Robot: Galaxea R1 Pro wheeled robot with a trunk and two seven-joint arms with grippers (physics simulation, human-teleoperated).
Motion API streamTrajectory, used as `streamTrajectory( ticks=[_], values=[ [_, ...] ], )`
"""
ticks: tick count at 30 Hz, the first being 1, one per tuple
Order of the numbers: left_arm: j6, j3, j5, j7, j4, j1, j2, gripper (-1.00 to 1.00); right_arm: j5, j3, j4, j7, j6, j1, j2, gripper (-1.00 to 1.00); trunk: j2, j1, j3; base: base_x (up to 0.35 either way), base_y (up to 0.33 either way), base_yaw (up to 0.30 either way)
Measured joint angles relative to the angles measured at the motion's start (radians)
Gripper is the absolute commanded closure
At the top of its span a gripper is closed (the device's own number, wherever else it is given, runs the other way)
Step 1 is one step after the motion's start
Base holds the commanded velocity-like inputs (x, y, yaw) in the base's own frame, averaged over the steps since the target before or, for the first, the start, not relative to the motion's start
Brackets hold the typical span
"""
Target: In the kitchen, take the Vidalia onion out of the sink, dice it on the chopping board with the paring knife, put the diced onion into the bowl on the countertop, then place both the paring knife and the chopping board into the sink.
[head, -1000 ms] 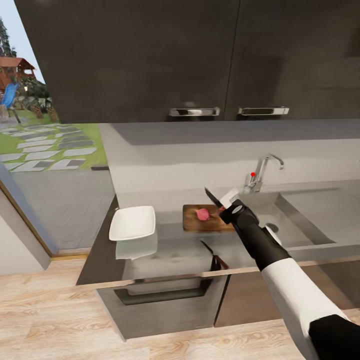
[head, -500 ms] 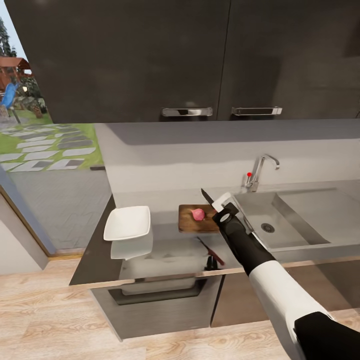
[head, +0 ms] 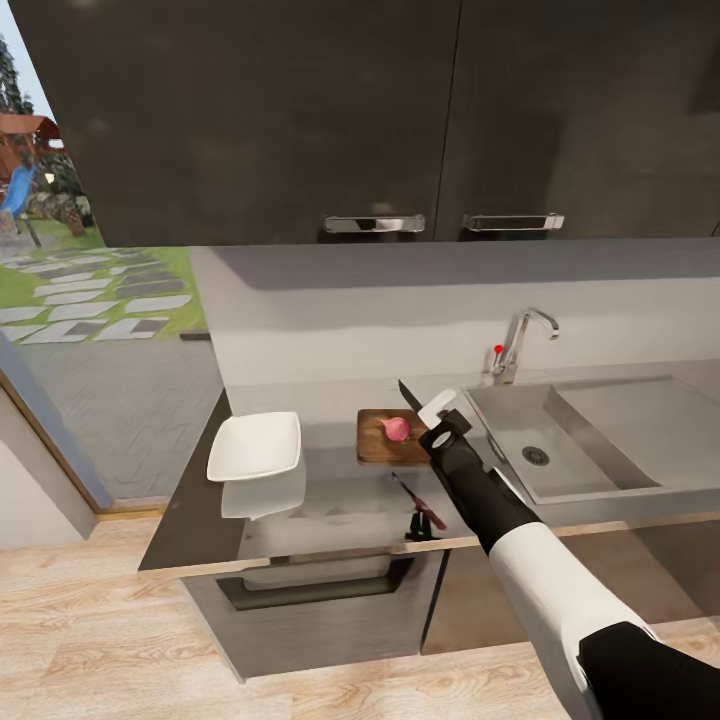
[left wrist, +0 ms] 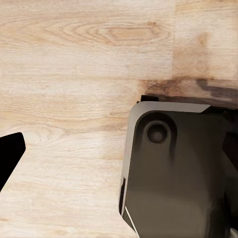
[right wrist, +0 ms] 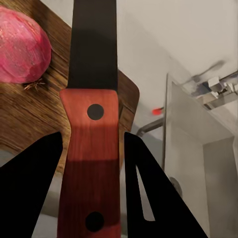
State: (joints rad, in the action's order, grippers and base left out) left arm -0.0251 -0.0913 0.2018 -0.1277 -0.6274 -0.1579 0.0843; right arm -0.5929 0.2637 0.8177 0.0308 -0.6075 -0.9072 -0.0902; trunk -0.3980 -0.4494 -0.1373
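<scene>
At the left end of the desk (head: 330,505), near its left edge, the bowl (head: 255,446) was seen resting upright, its reflection showing in the glossy surface in front of it. To its right, toward the back of the desk and just left of the sink (head: 560,440), the chopping board (head: 380,445) was laid flat, and the Vidalia onion (head: 396,429) was seated on it, whole, toward the board's left half. The right gripper (head: 440,412) was held over the right end of the board, clenched on the handle of the paring knife (head: 409,397); the dark blade was directed up and to the left, raised above the onion and apart from it. In the right wrist view the orange-red handle of the knife (right wrist: 94,163) was seen clamped between the two dark fingers (right wrist: 34,183), with the blade extended past the onion (right wrist: 22,49) and over the board (right wrist: 29,119), and the tap and the basin were visible beyond the board's end. Further right, the sink was set into the desk, with its round drain in the basin, a flat drainboard alongside and the chrome tap (head: 515,345) with a red dot at the back edge. In the left wrist view a pale wooden floor (left wrist: 64,74) and a dark rounded part of the robot were shown; of the left gripper only one dark fingertip (left wrist: 9,151) was seen at the frame's edge, so whether it was released or clenched could not be told.
</scene>
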Motion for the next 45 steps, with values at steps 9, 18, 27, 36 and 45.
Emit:
streamTrajectory(
  ticks=[9,18,27,36,45],
  values=[
    [0.000,0.000,0.000,0.000,0.001,0.000,0.000,-1.00,-0.001,0.002,-0.011,-0.001,-0.003,0.000,0.000,1.00,0.000,0.000,0.000,0.184,-0.060,0.000],
    [0.000,0.000,0.000,0.000,0.002,0.000,0.000,-1.00,-0.003,0.003,-0.039,-0.001,-0.002,0.000,-0.008,1.00,0.000,0.000,0.000,0.032,-0.005,0.000],
    [0.000,0.000,0.001,0.000,0.003,0.000,0.000,-1.00,-0.004,0.006,-0.070,0.000,0.000,0.000,-0.016,1.00,0.000,0.000,0.000,0.001,0.001,0.000],
    [0.000,0.000,0.001,0.000,0.004,0.000,0.000,-1.00,-0.005,0.039,-0.084,-0.001,0.003,0.000,-0.018,1.00,0.000,0.000,0.000,-0.033,0.066,0.000],
    [0.000,0.000,0.001,0.000,0.005,0.000,-0.001,-1.00,-0.005,0.041,-0.085,-0.001,0.003,0.000,-0.018,1.00,0.000,0.000,0.000,-0.003,0.005,0.000]
  ],
)
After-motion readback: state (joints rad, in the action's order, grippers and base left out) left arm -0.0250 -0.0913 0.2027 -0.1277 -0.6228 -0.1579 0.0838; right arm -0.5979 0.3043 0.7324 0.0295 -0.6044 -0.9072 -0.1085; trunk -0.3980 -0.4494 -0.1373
